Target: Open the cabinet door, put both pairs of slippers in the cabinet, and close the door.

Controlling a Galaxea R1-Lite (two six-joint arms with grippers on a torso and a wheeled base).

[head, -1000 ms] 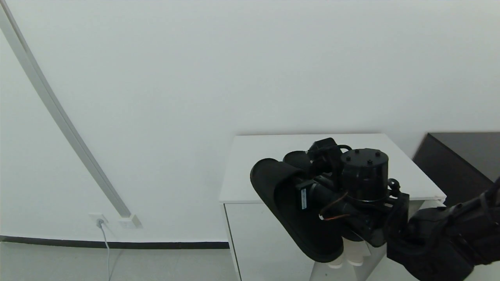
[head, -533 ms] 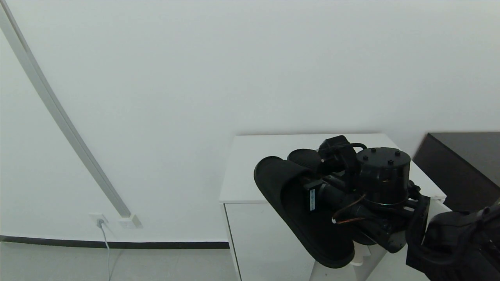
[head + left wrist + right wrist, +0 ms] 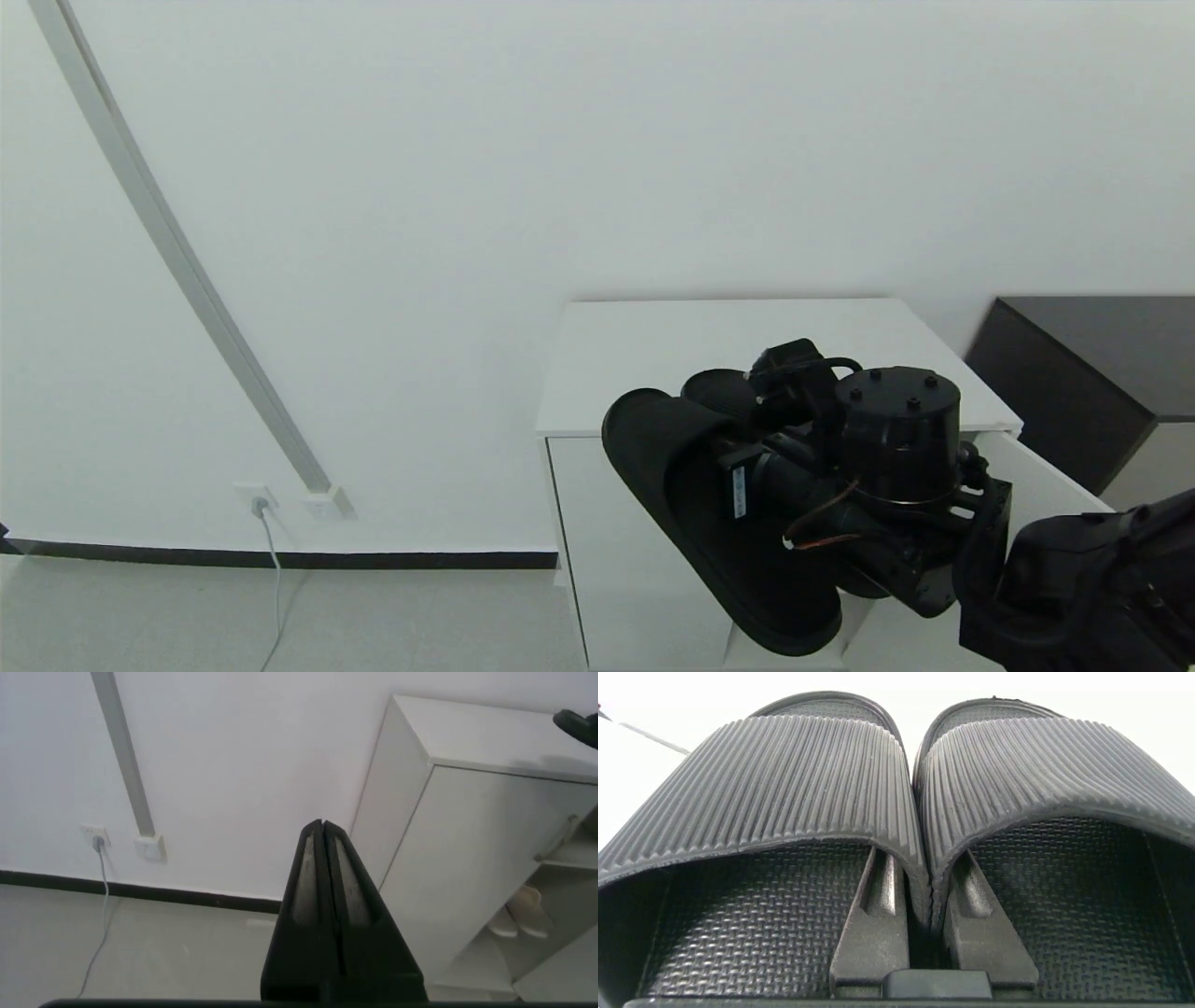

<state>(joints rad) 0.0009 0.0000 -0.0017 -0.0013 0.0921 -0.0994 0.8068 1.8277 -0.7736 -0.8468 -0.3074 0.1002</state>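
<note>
White plain wall (image 3: 597, 140) forms the background, crossed by a grey slanted conduit (image 3: 177, 261) that ends at a socket (image 3: 254, 495) with a cable hanging to the grey floor (image 3: 280, 616). Against the wall stands a white cabinet (image 3: 728, 345), box-shaped, with a flat smooth top. A dark unit (image 3: 1074, 373) stands just beside it on the robot's right. In the left wrist view, an opening next to the cabinet's front panel (image 3: 448, 859) shows a shelf holding pale slippers (image 3: 523, 917). A slim bar handle (image 3: 561, 838) sits at the panel edge. The black slippers (image 3: 691, 504) hang in the air in front of the cabinet, at about the height of its top or above it, soles tilted toward the robot's left and toes upward. They are carried by the right gripper (image 3: 923, 891). Each finger (image 3: 873, 924) is inserted under one strap, one finger per slipper. The adjoining inner strap walls are pinched between the two fingers, so the pair is held side by side, touching. The straps are ribbed with fine parallel ridges and the footbeds carry a small cross-hatched pattern. The material appears to be matt foam or rubber. The left gripper (image 3: 322, 887) is held in the air near the cabinet's left side, facing the wall. Its two flat tapered fingers are pressed together with nothing between them.
</note>
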